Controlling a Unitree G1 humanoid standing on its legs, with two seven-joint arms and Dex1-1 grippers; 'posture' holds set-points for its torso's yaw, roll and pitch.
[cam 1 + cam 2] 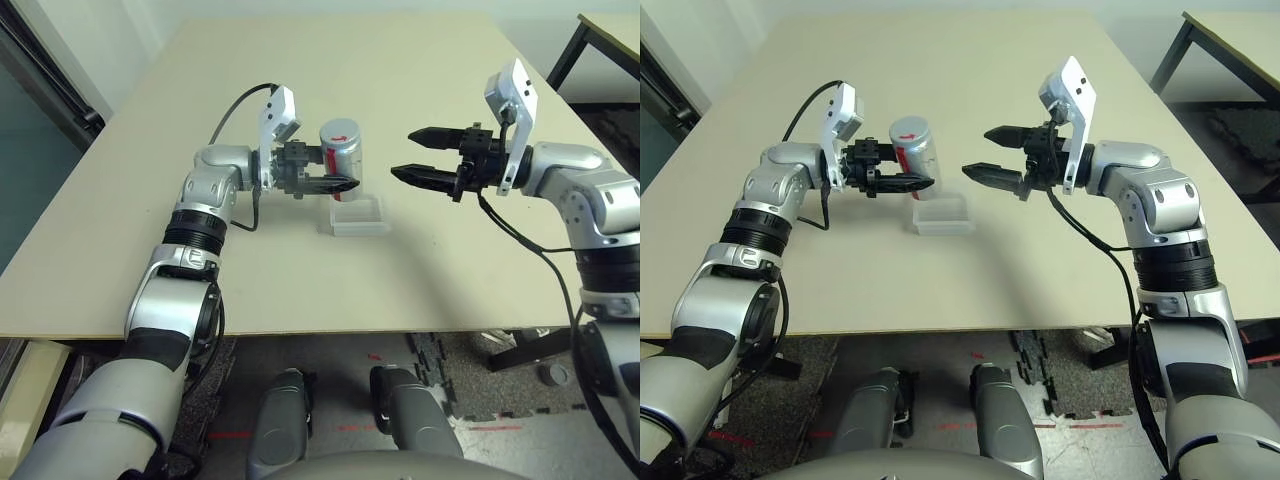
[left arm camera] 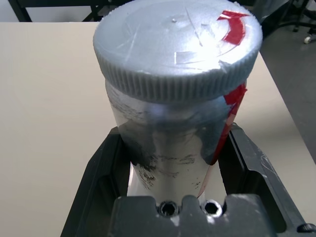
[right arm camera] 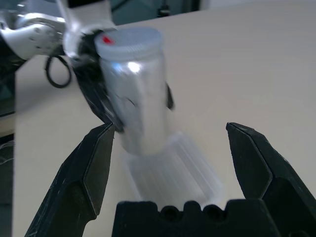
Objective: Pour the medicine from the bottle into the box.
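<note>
My left gripper (image 1: 335, 176) is shut on the bottle (image 1: 340, 148), a silver-grey cylinder with a red-and-white label and a ribbed grey cap (image 2: 177, 49). It holds the bottle upright, just above the far-left edge of the box (image 1: 357, 215). The box is a shallow clear plastic tray lying on the table. My right gripper (image 1: 402, 154) hovers open to the right of the bottle, a short gap away, with its fingers pointing at it and nothing between them. In the right wrist view the bottle (image 3: 136, 98) and the box (image 3: 173, 173) lie ahead between the spread fingers (image 3: 91, 168).
The beige table (image 1: 420, 60) is bare around the box. Its near edge runs just in front of my legs. A second table with black legs (image 1: 600, 40) stands at the far right. A black cable (image 1: 235, 110) loops from my left wrist.
</note>
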